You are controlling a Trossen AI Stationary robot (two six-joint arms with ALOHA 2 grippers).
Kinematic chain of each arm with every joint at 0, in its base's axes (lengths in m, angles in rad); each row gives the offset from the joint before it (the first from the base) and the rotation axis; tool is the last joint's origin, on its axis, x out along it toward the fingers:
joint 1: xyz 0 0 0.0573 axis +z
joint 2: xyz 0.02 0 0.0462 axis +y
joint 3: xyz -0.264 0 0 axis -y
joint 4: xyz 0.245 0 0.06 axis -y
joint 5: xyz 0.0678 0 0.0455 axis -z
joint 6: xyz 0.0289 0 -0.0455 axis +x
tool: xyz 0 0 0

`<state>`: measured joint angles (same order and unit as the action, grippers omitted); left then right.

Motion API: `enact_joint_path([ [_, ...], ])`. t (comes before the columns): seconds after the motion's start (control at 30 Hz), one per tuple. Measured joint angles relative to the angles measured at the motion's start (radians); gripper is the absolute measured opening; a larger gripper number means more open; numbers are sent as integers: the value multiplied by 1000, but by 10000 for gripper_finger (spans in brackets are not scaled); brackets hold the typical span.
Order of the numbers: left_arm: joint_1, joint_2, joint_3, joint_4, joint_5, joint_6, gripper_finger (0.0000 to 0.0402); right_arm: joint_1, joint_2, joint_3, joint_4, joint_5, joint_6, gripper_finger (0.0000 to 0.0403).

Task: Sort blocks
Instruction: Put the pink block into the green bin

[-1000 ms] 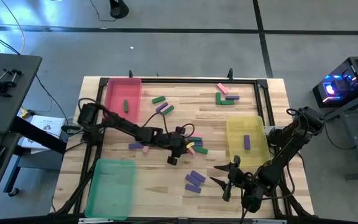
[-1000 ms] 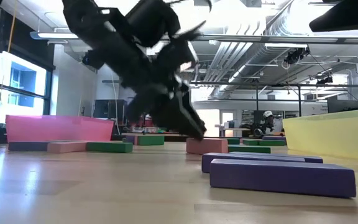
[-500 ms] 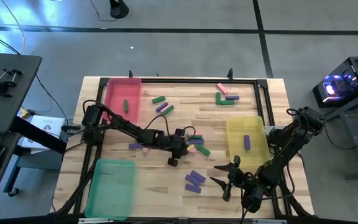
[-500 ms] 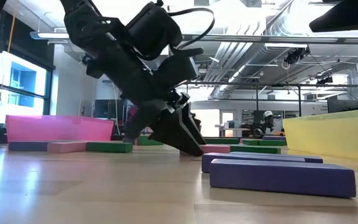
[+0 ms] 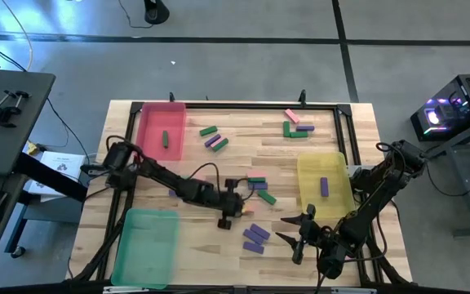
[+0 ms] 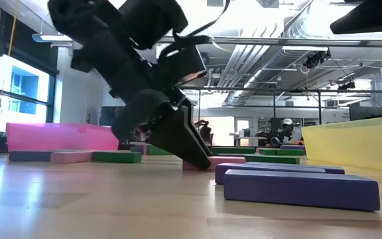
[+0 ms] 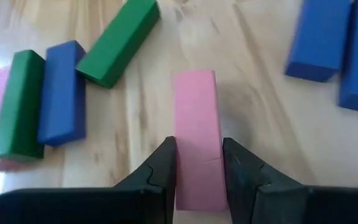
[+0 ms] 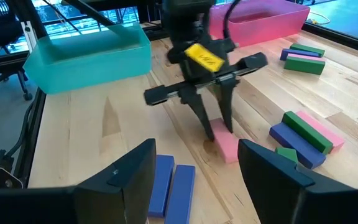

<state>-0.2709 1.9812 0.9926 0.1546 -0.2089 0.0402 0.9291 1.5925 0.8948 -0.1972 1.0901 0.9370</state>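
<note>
- Left gripper (image 5: pixel 237 209) reaching low over mid-table, fingers around a pink block (image 5: pixel 242 210); grip itself too small to judge.
- Three purple blocks (image 5: pixel 255 236) just past the claw, toward the near edge.
- Green block (image 5: pixel 267 198) close beside the claw, toward the yellow tray (image 5: pixel 326 167).
- Green tray (image 5: pixel 146 245) and pink tray (image 5: pixel 161 131) well behind the claw.
- Right gripper (image 5: pixel 298 230) idle, fingers spread, near the front edge.
</note>
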Motion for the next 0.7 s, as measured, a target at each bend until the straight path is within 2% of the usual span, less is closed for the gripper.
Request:
enact_joint_path([
  [0.17, -48, -42, -4, -26, -68, -30, 76, 0, 0, 0, 0, 0, 0, 213],
  [0.43, -130, -184, -4, -18, -198, -39, 76, 0, 0, 0, 0, 0, -1, 213],
  [0.57, -211, -296, -3, -47, -284, -39, 76, 0, 0, 0, 0, 0, -1, 213],
  [0.7, -333, -398, 26, -186, -395, -83, 76, 0, 0, 0, 0, 2, -1, 213],
])
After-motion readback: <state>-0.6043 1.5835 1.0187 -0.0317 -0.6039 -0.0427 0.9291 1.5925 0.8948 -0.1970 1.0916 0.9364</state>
